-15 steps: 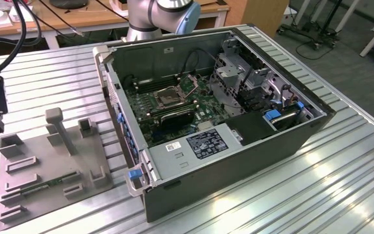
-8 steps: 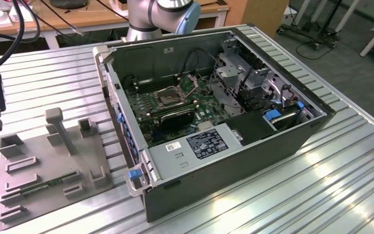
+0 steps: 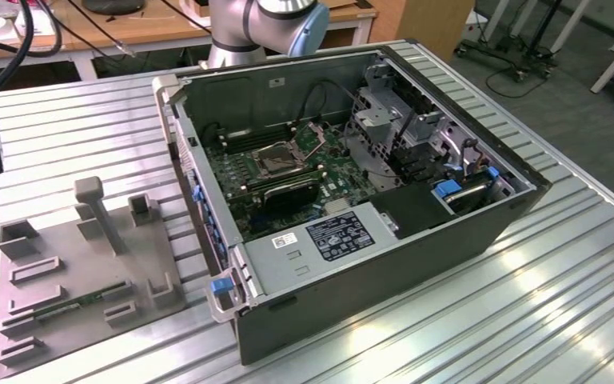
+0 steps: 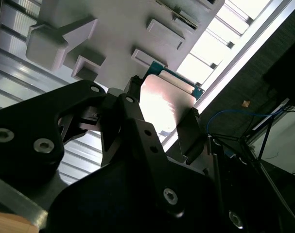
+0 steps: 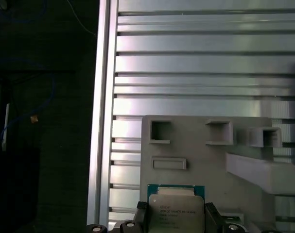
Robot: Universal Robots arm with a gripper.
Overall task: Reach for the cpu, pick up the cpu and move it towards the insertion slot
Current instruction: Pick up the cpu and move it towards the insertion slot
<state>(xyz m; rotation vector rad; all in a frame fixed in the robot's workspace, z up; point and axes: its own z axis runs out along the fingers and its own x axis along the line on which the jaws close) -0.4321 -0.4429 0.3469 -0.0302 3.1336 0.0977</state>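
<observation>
Tool (image 5: 175, 219) clamped on the cpu (image 5: 175, 206) by two thin edges above the gray tray (image 3: 61, 276) at the exterior view's left, insertion slot (image 3: 275, 158) mid-frame inside the case (image 3: 392, 272); likely risk: it slips or twists in that narrow grip, or clips the case wall going over.

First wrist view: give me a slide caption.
Jaws grip the cpu by opposite edges above the grey fixture plate on the slatted table.
</observation>
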